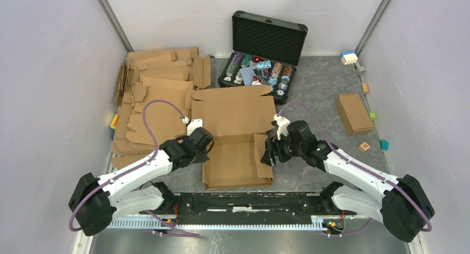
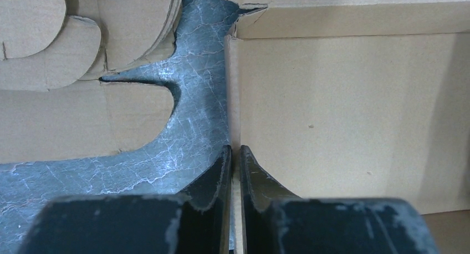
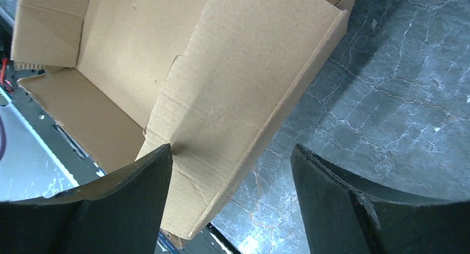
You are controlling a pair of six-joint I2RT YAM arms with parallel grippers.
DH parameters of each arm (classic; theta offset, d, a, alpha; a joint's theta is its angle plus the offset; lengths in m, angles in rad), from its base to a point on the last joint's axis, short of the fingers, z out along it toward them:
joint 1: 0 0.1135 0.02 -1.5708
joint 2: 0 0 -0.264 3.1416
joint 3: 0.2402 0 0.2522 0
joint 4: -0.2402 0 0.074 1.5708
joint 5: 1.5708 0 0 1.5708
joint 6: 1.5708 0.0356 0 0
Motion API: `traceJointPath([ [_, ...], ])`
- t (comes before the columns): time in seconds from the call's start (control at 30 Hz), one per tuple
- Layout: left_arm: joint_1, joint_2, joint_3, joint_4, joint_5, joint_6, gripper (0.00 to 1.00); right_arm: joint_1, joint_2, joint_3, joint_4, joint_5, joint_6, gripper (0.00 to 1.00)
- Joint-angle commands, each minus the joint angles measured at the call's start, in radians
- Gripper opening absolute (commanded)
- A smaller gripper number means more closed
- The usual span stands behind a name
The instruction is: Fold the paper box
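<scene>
Left gripper (image 2: 235, 150) pinches left wall of the paper box (image 1: 235, 161); right gripper (image 3: 231, 150) gapes wide around its right flap

Left gripper (image 1: 199, 141), top view: I can't see its fingertips; the wrist housing hides them and the paper box (image 1: 237, 159) edge beneath.
Paper box, left wrist view: cropped at top and right.
Paper box, right wrist view: cropped at top.
Flat cardboard stack (image 1: 158, 93): left wrist shows only flap tips, cut off top and left.
Black case (image 1: 269, 35) contents: too small for me to name.
Small blocks (image 1: 364, 146), right side: too small to tell.
</scene>
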Motion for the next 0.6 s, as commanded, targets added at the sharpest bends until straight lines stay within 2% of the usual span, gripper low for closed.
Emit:
traceJointPath([
  [0.0, 0.000, -0.026, -0.001, 0.034, 0.005, -0.020, 0.15, 0.055, 0.030, 0.084, -0.087, 0.169, -0.037, 0.83],
  [0.1, -0.002, -0.028, -0.006, 0.037, 0.004, -0.028, 0.20, 0.076, 0.034, 0.109, -0.127, 0.251, -0.049, 0.82],
  [0.23, -0.002, -0.023, -0.010, 0.039, 0.001, -0.037, 0.26, 0.089, 0.036, 0.123, -0.154, 0.286, -0.059, 0.82],
  [0.37, -0.002, -0.025, -0.014, 0.047, -0.002, -0.040, 0.28, 0.089, 0.025, 0.091, -0.081, 0.173, -0.033, 0.87],
  [0.57, -0.002, -0.026, -0.023, 0.057, 0.005, -0.046, 0.29, 0.089, 0.048, 0.069, -0.013, 0.076, 0.000, 0.86],
])
